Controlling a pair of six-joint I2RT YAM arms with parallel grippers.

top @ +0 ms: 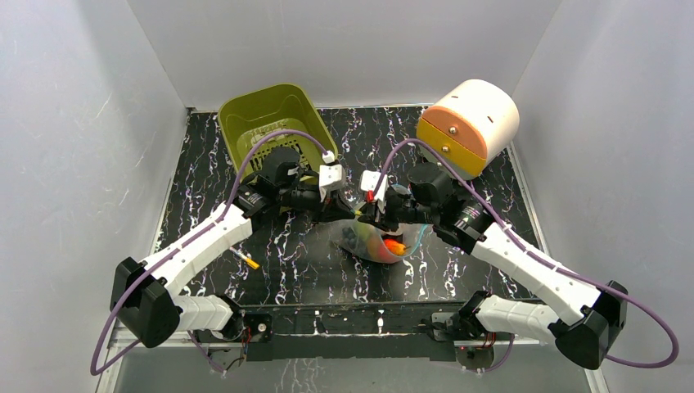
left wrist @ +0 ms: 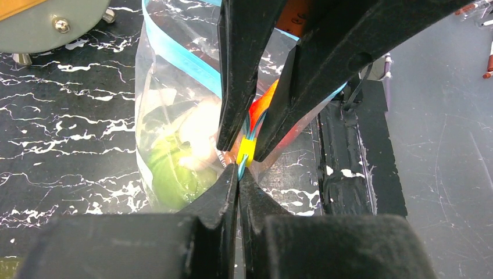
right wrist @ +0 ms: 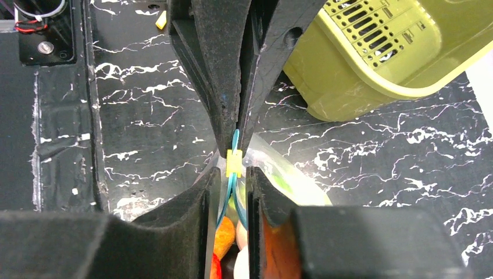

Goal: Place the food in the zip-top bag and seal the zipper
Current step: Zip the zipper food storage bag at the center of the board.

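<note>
The clear zip-top bag point(top: 378, 243) hangs between my two grippers over the middle of the table. The food is inside it: a green cabbage point(left wrist: 171, 168), an orange fruit point(right wrist: 224, 241) and a white piece point(right wrist: 241, 258). My left gripper point(left wrist: 238, 174) is shut on the end of the blue-teal zipper point(left wrist: 180, 58), just beyond its yellowish end point(left wrist: 246, 150). My right gripper point(right wrist: 234, 174) straddles the zipper point(right wrist: 232, 197) right behind the yellow end point(right wrist: 234, 163), jaws narrowly apart. The two teal strips between them are still parted. The two grippers meet tip to tip point(top: 358, 211).
An olive-green bin point(top: 266, 123) stands at the back left, close behind the left arm. A cream and orange round container point(top: 470, 123) stands at the back right. A thin yellow-tipped stick point(top: 245, 259) lies on the black marbled table point(top: 205, 164) near the left arm.
</note>
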